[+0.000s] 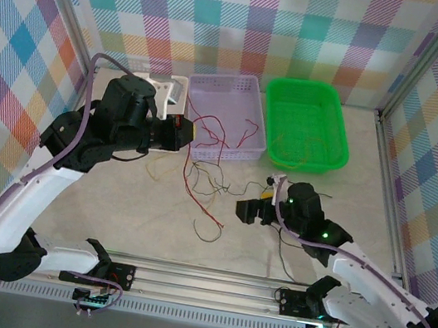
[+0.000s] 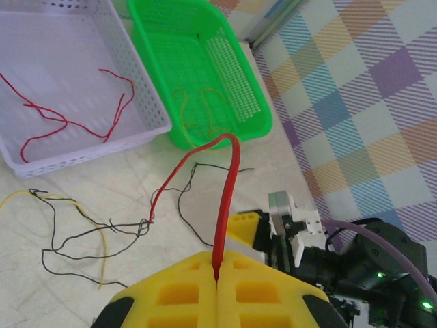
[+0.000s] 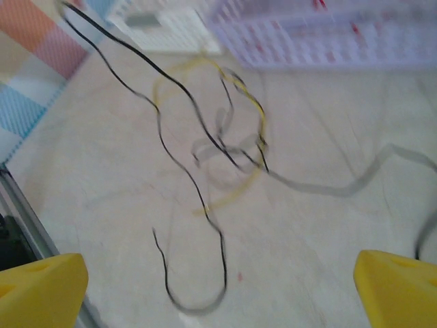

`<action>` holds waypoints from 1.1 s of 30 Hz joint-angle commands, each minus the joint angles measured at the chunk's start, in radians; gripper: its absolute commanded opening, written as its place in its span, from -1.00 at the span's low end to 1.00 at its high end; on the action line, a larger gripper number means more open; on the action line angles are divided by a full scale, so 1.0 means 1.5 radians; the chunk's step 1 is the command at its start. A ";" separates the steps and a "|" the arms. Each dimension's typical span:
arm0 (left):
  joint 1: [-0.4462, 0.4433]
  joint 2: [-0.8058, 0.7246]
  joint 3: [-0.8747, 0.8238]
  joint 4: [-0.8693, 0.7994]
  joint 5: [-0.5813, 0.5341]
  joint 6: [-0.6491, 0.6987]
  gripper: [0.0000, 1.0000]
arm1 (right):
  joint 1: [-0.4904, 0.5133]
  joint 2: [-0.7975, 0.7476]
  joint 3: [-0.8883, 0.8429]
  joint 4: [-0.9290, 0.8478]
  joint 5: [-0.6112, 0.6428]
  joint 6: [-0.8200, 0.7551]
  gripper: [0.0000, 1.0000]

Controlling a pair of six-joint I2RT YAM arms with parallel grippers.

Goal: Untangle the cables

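Red cable (image 2: pixel 229 198), thin and limp, is pinched between the closed jaws of the left gripper (image 2: pixel 217 273). It arches away and drops to a tangle (image 2: pixel 142 224) of black and yellow cables lying on the worktop (image 1: pixel 149 228), between the two arms and just in front of the lilac basket (image 1: pixel 226 98). More red strands lie inside that basket, and a few yellow ones lie in the green basket (image 1: pixel 310 84) beside it.

These cables look almost weightless and wholly floppy. They will likely trail and drag their neighbours along instead of lifting clean, and a hard tug may only tighten the knot. The best hold is probably a free stretch just beside a crossing, or a loose end, taken squarely so the thin strand does not slip out of the pads.

Over the tangle hangs the right gripper (image 3: pixel 218 290), its jaws spread wide and holding nothing.

Pale, smooth and stone-patterned, the worktop gives the cables little to cling to. Checked walls close the sides and back, with open room in front of the baskets.
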 commanded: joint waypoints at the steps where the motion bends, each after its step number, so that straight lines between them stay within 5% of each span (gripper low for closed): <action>1: -0.012 -0.004 0.026 0.003 0.031 -0.021 -1.00 | 0.007 0.070 -0.001 0.209 0.007 -0.066 0.99; 13: -0.027 -0.020 0.028 0.018 0.052 -0.052 -1.00 | 0.032 0.334 0.087 0.446 -0.035 -0.088 0.88; 16: -0.027 -0.026 0.032 0.018 0.048 -0.054 -1.00 | 0.041 0.354 0.094 0.442 -0.022 -0.086 0.49; 19: -0.027 -0.034 0.052 0.004 0.027 -0.047 -1.00 | 0.041 0.350 0.079 0.420 -0.002 -0.076 -0.30; 23: -0.028 -0.036 0.096 -0.021 -0.011 -0.020 -1.00 | 0.041 0.333 0.060 0.356 -0.004 -0.055 -0.98; 33: -0.023 0.033 0.178 -0.021 -0.079 0.057 -1.00 | 0.041 0.261 -0.054 0.309 0.048 -0.010 -1.00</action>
